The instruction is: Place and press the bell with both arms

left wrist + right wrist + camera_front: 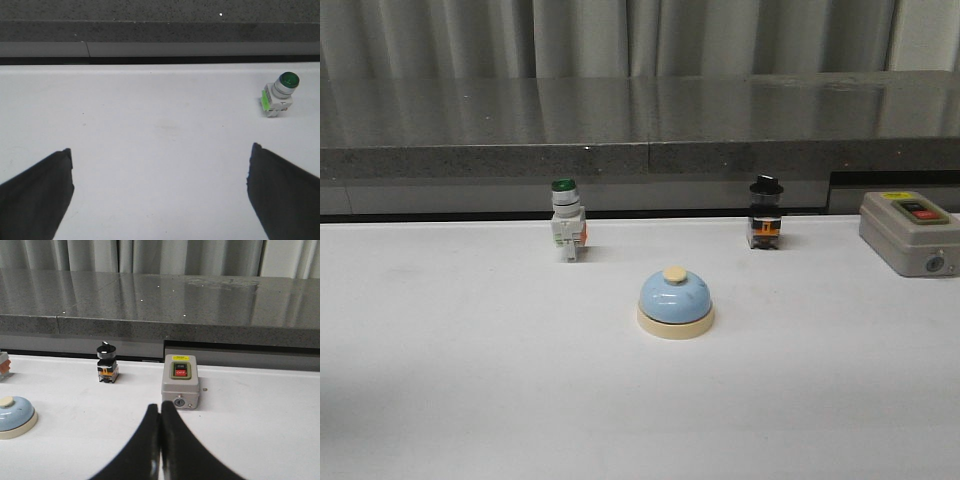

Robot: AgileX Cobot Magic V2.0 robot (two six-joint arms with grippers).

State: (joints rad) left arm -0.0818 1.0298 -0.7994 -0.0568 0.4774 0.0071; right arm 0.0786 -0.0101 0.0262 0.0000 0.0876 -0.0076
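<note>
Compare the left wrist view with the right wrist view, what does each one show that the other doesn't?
Only the left wrist view shows the whole green-capped switch, with the left gripper jaws spread wide apart. Only the right wrist view shows the bell, the black-knobbed switch and the grey box, with the right gripper jaws pressed together. Both show the white table and the grey ledge behind it.

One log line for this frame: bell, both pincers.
bell: upright on table, untouched | left pincer: open, empty | right pincer: shut, empty | press: not yet done
</note>
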